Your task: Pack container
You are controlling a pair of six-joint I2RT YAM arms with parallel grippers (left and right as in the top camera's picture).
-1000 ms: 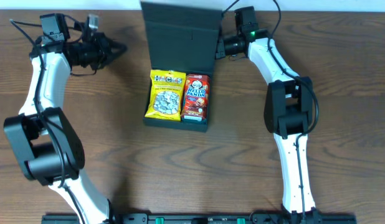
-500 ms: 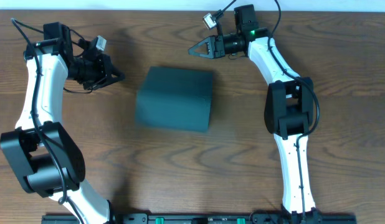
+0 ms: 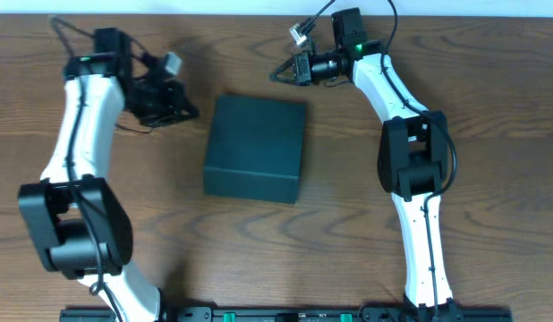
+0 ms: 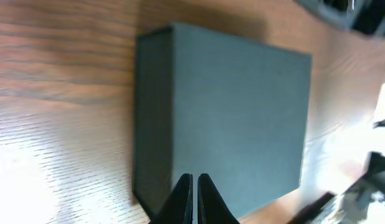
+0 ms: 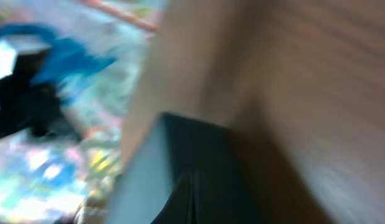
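Note:
The container (image 3: 255, 149) is a dark grey-green box lying on the table with its lid down, so nothing inside shows. My left gripper (image 3: 191, 111) is shut and empty, just left of the box's far left corner. In the left wrist view its fingertips (image 4: 194, 182) are pressed together over the container (image 4: 236, 106) near its side edge. My right gripper (image 3: 280, 73) is shut and empty, hovering behind the box's far edge and pointing left. The right wrist view is blurred; the closed gripper (image 5: 191, 180) shows dark against the container (image 5: 149, 186).
The box lies on a brown wooden table (image 3: 491, 107). The white back edge of the table (image 3: 214, 7) runs along the top of the overhead view. The arm bases stand at the near edge on both sides.
The lid, upright a second ago with snack packets showing, has come down and the box is closed. The left gripper moved right toward the box; the right gripper has sunk a little behind the box.

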